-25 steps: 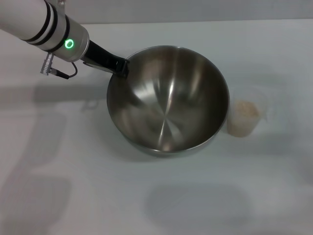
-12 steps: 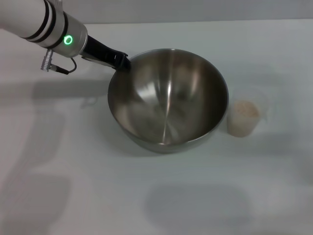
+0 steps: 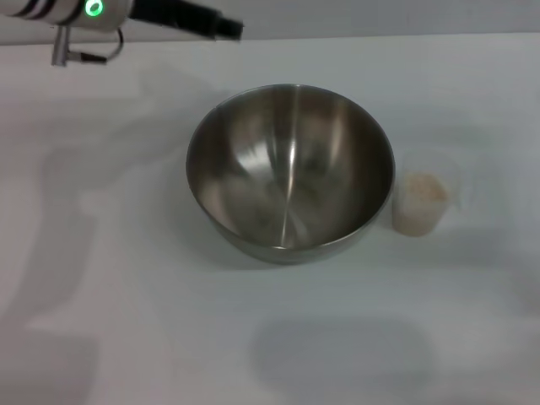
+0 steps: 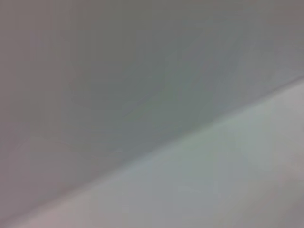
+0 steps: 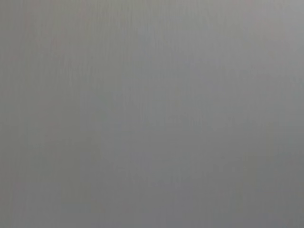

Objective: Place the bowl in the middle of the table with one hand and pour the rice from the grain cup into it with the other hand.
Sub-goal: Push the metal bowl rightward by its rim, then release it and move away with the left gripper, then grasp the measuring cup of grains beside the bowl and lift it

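- I see the bowl (image 3: 289,173) standing upright and empty near the middle of the frame on the table (image 3: 126,321), with nothing gripping it.
- The left gripper (image 3: 229,29) sits at the upper left of the frame, well apart from the bowl; I cannot tell whether it is wide or narrow.
- The right gripper is not visible to me, so its state is unknown too.
- The grain cup (image 3: 424,201) stands just beside the bowl's right rim, with the rice (image 3: 424,188) inside.
- Risk: with so little gap, a gripper closing on the cup could nudge the bowl or tip the light cup, scattering grains.
- Risk: a pour begun too low or too far out might hit the rim and spill.
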You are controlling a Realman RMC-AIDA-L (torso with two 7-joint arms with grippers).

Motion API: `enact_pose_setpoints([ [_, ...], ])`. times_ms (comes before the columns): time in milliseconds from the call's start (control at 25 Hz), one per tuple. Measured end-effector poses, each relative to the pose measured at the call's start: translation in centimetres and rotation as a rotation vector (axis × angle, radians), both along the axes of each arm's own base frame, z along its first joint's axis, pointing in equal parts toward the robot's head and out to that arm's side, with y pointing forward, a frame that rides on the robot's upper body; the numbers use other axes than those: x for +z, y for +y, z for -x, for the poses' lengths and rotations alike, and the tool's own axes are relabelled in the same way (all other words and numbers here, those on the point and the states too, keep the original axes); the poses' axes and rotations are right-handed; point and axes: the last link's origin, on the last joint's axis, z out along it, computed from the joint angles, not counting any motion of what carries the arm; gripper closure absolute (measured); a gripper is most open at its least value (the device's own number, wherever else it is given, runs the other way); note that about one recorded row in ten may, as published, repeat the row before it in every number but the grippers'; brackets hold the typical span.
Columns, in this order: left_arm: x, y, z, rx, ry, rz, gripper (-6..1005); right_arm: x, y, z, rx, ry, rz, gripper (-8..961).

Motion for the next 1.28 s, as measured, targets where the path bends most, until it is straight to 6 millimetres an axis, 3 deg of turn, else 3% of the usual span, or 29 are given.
enact_pose_setpoints([
  [120, 0.9, 0.0, 0.7, -0.108, 0.028, -0.182, 526, 0.0, 0.0, 0.0, -0.001, 0.0, 0.001, 273],
  [240, 2.2, 0.0, 2.0, -0.246, 0.064, -0.483, 454, 0.0, 0.0, 0.0, 0.0, 0.0, 0.001, 273],
  [440, 3.5, -1.4, 3.7, -0.402, 0.094, -0.937, 467, 0.0, 0.0, 0.0, 0.001, 0.001, 0.0, 273],
  [560, 3.6, -2.4, 5.0, -0.406, -0.009, -1.079, 467, 0.0, 0.1, 0.0, -0.001, 0.002, 0.003, 273],
  [680, 3.5, -3.1, 5.9, -0.39, -0.222, -1.089, 467, -0.2, -0.1, -0.2, -0.01, 0.005, 0.007, 273],
  [840, 2.5, -3.0, 7.8, -0.321, -0.44, -0.895, 467, -1.4, -2.0, -0.9, -0.022, 0.018, 0.024, 273],
  [1040, 2.3, -2.8, 8.3, -0.335, -0.45, -0.827, 467, -2.4, -3.5, -1.3, -0.024, 0.05, 0.045, 272],
  [1200, 1.8, -2.6, 8.7, -0.332, -0.424, -0.812, 467, -4.1, -6.6, -2.1, -0.046, 0.089, 0.072, 272],
  [1240, 1.8, -2.6, 8.7, -0.332, -0.424, -0.812, 467, -4.1, -6.6, -2.1, -0.046, 0.089, 0.072, 272],
  [1280, 1.8, -2.5, 8.8, -0.329, -0.419, -0.81, 467, -4.9, -8.0, -2.1, -0.071, 0.09, 0.07, 272],
])
